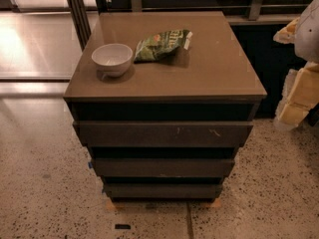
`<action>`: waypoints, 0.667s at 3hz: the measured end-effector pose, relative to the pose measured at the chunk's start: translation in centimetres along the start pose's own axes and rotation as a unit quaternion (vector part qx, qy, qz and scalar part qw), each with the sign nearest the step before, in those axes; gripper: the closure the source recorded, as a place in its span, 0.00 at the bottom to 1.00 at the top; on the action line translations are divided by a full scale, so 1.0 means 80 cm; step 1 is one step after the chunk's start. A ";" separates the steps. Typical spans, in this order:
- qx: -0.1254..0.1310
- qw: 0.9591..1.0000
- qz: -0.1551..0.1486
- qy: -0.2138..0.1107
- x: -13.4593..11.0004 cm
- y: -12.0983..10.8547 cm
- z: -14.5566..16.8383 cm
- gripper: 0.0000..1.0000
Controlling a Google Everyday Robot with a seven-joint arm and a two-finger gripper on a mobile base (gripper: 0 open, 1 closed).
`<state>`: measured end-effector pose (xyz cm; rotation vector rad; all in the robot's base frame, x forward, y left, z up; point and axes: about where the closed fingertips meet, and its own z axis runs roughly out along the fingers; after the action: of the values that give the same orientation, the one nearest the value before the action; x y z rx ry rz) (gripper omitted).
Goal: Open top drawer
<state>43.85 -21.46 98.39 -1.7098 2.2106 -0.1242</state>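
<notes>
The gripper (298, 92) is seen at the right edge, its opening and hold not discernible; the top drawer (163, 133) is left untouched, well leftward of it

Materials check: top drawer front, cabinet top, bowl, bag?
top drawer: dark brown matte panel, likely laminate or painted wood; pale scratches show right of centre.
cabinet top: smooth, semi-gloss, reflects light; maybe glass or laminate.
bowl: white, glossy; ceramic or plastic.
bag: green crinkled plastic film.
end effector: pale, at right edge, apart from the cabinet.
</notes>
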 end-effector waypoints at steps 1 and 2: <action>0.000 1.000 0.000 0.000 0.000 0.000 0.000 0.00; 0.008 1.000 0.009 -0.012 0.001 0.000 0.004 0.00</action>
<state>43.93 -21.45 98.06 -1.6740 2.1995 -0.1164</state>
